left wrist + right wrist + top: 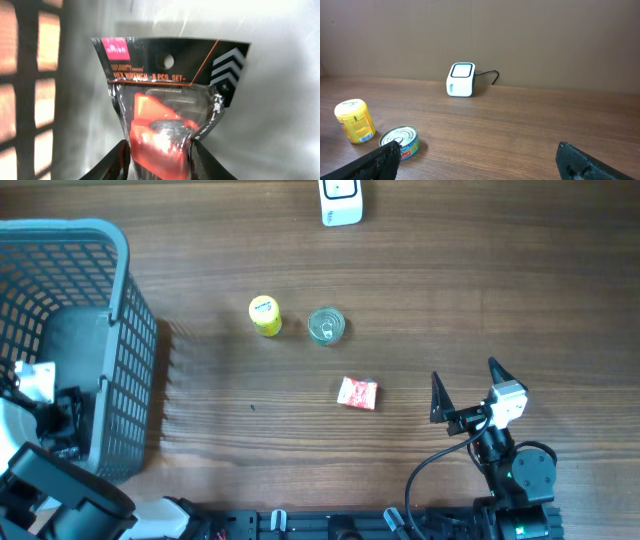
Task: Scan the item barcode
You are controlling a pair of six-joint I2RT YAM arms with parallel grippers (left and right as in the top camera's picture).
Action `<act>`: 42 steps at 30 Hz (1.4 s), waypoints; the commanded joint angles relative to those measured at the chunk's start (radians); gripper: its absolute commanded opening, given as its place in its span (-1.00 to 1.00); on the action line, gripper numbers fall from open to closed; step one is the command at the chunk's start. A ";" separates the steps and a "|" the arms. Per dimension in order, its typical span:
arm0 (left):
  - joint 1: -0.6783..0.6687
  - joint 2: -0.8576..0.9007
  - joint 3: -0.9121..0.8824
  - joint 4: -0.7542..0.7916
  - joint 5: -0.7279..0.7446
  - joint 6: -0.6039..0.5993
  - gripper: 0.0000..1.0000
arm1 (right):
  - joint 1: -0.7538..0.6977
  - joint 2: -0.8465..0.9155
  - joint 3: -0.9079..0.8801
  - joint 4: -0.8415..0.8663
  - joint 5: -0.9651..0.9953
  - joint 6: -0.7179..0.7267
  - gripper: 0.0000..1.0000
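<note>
Left hand (160,162) pinches the hex wrench pack (167,75) inside the basket (125,330); best lifted straight, squeezing gently; right hand (464,370) stands wide.

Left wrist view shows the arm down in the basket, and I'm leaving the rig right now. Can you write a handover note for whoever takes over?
Left gripper: inside the grey basket, fingers either side of the hex wrench pack; a firm grip is not confirmed.
Right gripper: open, empty, at the near right of the table.
Scanner: at the far edge. A yellow tub, tin can and red packet lie mid-table.
Done: pack reached.
Left: secure it, lift it out, show its barcode to the scanner.
</note>
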 commanded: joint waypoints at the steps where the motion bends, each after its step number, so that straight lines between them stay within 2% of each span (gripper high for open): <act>1: -0.034 0.013 -0.004 0.055 0.147 -0.007 -0.30 | 0.004 -0.001 -0.001 0.006 0.013 -0.007 1.00; 7: -0.069 0.013 -0.004 0.169 0.222 -0.102 -0.23 | 0.004 -0.001 -0.001 0.006 0.013 -0.007 1.00; 8: -0.074 0.013 -0.004 0.183 0.227 -0.111 -0.07 | 0.004 -0.001 -0.001 0.006 0.013 -0.006 1.00; 9: -0.079 0.013 -0.004 0.191 0.232 -0.122 0.21 | 0.004 -0.001 -0.001 0.006 0.013 -0.006 1.00; 11: -0.088 0.013 -0.004 0.191 0.231 -0.143 0.59 | 0.004 -0.001 -0.001 0.006 0.013 -0.006 1.00; 12: -0.089 0.013 -0.004 0.185 0.231 -0.143 1.00 | 0.004 -0.001 -0.001 0.006 0.013 -0.006 1.00; 16: -0.090 0.013 -0.004 0.158 0.231 -0.184 1.00 | 0.004 -0.001 -0.001 0.006 0.013 -0.006 1.00; 22: -0.089 0.013 -0.004 0.058 0.227 -0.184 0.99 | 0.004 -0.001 -0.001 0.006 0.013 -0.006 1.00; 26: -0.063 0.019 -0.005 0.006 0.124 -0.269 1.00 | 0.004 -0.001 -0.001 0.006 0.013 -0.006 1.00; 29: -0.027 0.020 -0.005 -0.027 0.077 -0.283 1.00 | 0.004 -0.001 -0.001 0.006 0.013 -0.006 0.99; 38: -0.001 0.020 -0.004 0.027 0.080 -0.290 1.00 | 0.004 -0.001 -0.001 0.006 0.013 -0.006 1.00; 42: -0.001 0.020 -0.004 0.056 0.080 -0.405 1.00 | 0.004 -0.001 -0.001 0.006 0.013 -0.006 1.00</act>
